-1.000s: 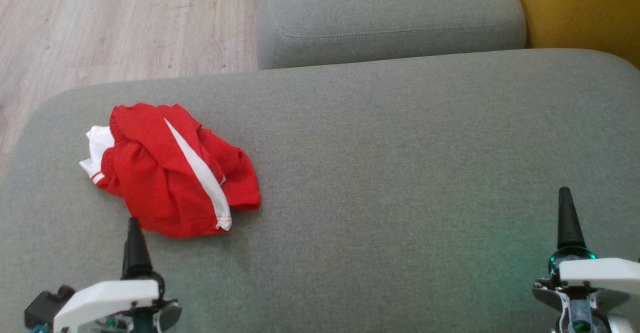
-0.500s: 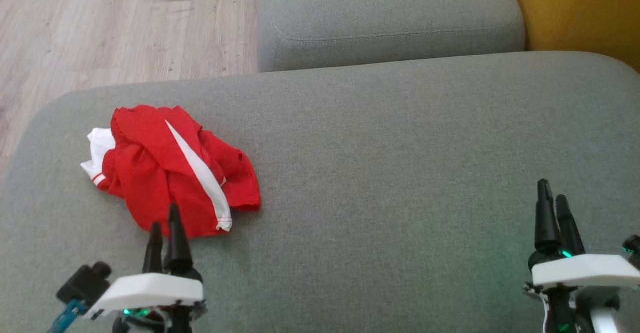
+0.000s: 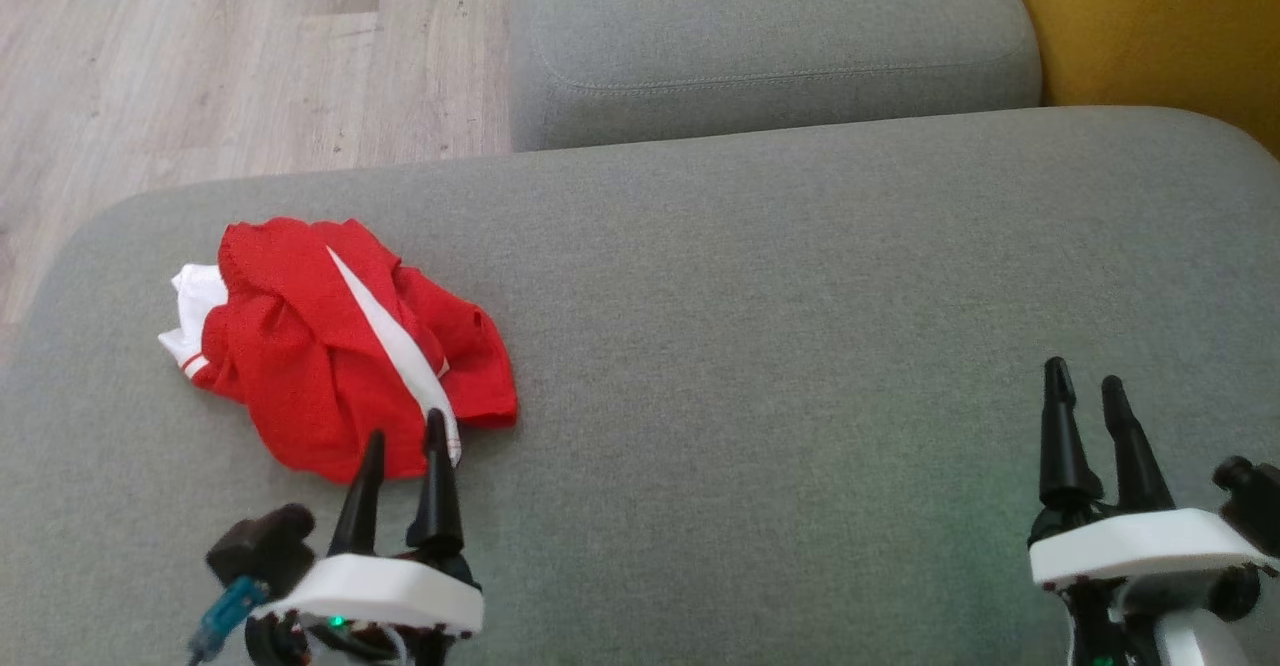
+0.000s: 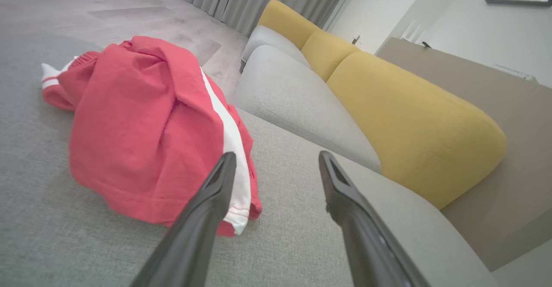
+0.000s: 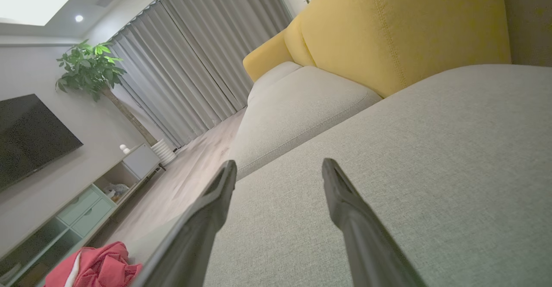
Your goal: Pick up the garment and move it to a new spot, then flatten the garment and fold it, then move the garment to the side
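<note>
The garment (image 3: 330, 346) is a crumpled red piece with a white stripe, lying on the left part of the grey cushion (image 3: 800, 326). My left gripper (image 3: 405, 436) is open just at the garment's near edge, fingertips over its hem. From the left wrist, the garment (image 4: 146, 123) lies left of and behind the open left gripper (image 4: 276, 157), whose left finger (image 4: 215, 192) overlaps the white stripe. My right gripper (image 3: 1082, 378) stands open over bare cushion at the lower right, far from the garment. In the right wrist view the garment (image 5: 95, 269) lies at the bottom left.
A second grey cushion (image 3: 770, 36) lies behind, with a yellow backrest (image 3: 1160, 26) at the upper right. Wooden floor (image 3: 200, 56) runs past the cushion's left and far edge. A television, cabinet and plant (image 5: 92, 67) stand across the room.
My left gripper has moved right and forward to the garment's near edge, turning so both fingers show. The right gripper has also turned and shifted slightly left. The garment has not moved.
</note>
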### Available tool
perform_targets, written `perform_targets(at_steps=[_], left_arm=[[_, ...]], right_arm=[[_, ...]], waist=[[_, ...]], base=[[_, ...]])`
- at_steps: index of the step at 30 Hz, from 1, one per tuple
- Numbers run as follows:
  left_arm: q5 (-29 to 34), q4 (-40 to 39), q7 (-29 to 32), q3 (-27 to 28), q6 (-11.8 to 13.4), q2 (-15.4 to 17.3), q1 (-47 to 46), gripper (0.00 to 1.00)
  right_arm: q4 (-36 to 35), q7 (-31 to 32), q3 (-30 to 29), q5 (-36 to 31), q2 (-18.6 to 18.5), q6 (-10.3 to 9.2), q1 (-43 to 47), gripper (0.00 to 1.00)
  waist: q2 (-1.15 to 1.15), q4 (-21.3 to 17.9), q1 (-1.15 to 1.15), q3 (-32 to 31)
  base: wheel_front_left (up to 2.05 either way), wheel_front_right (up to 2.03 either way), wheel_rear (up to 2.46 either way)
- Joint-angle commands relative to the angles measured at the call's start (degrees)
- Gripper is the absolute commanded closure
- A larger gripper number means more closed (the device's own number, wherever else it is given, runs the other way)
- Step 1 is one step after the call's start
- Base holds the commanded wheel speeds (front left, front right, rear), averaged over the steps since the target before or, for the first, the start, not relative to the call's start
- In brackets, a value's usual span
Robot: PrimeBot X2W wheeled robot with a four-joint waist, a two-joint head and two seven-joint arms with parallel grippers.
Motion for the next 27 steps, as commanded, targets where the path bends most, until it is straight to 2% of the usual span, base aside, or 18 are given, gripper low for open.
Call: perform_targets(at_steps=[1,8,27], left_arm=[[2.58,-1.65,-0.93,-0.16,0.57,0.94,-3.75,0.0],[8.09,-0.25,-1.94,-3.34,2.11,1.96,-4.59,0.0],[22.79,3.27,-5.31,-10.96,8.16,3.72,-7.17,0.0]], right_arm=[[-2.58,-0.96,1.18,-2.7,-0.47,-0.02,-0.83,0.0],[-3.16,-1.97,1.73,-8.12,-0.49,-0.03,-0.4,0.0],[-4.48,-5.36,4.15,-25.17,-0.56,-0.03,0.7,0.0]], waist=[[0.0,-0.05,0.0,-0.02],[0.0,-0.17,0.0,-0.08],[0.0,-0.25,0.0,-0.54]], base=[[0.0,0.0,0.0],[0.0,0.0,0.0],[0.0,0.0,0.0]])
